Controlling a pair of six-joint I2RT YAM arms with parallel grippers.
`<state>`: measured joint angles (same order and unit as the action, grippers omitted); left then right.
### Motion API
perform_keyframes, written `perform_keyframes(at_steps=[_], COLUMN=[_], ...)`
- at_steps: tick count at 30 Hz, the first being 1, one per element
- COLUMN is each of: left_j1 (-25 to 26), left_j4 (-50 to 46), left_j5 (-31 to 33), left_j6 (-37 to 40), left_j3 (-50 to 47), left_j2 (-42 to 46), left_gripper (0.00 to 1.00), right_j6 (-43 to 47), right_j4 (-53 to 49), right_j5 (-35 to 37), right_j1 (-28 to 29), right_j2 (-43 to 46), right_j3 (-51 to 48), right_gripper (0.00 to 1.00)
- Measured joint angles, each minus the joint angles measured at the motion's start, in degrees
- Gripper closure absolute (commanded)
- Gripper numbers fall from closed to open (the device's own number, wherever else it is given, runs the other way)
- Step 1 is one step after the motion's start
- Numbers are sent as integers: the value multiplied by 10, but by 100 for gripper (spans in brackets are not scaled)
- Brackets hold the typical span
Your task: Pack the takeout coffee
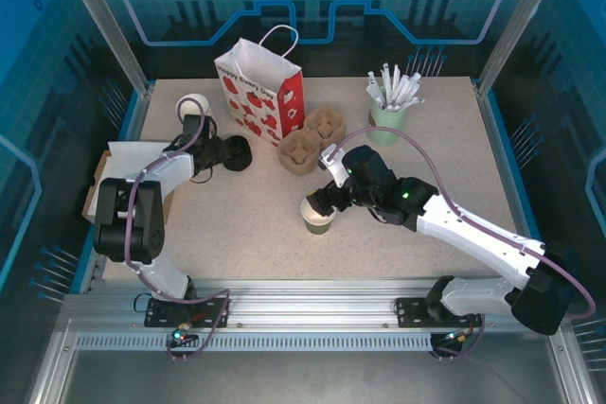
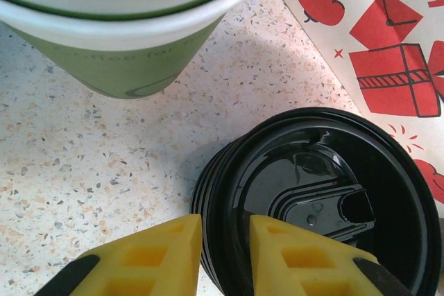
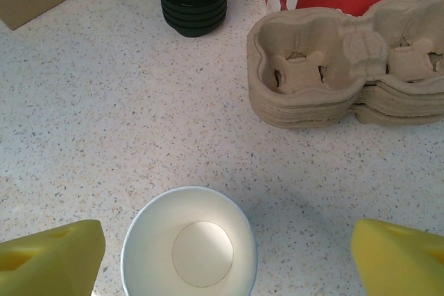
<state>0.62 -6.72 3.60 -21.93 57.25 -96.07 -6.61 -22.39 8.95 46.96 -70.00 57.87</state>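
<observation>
The green paper cup (image 3: 189,240) stands open-topped on the tabletop (image 1: 237,234), just in front of the stacked pulp carriers (image 1: 311,142) and well in from every edge, with bare surface to its left and toward the arm bases. The right gripper (image 1: 318,207), on an arm stretched in from the near right corner, has its jaws wide open well above the cup, clear of its wall. The left gripper (image 2: 225,240), its arm folded along the left edge, has narrow jaws straddling the rim of the black lid stack (image 2: 326,199) beside the red-and-white bag (image 1: 260,92); whether they pinch it I cannot tell.
</observation>
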Motion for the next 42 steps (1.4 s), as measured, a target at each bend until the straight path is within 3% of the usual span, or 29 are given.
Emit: perform_keyframes(at_steps=[42], left_j1=[-2], left_j4=[-16], left_j5=[-5], left_j6=[0], left_j3=[19], left_j2=[-17], left_gripper=[85], right_j6=[0], right_j4=[0], right_j5=[0], right_j1=[0], right_j2=[-2], right_j3=[0], right_gripper=[7])
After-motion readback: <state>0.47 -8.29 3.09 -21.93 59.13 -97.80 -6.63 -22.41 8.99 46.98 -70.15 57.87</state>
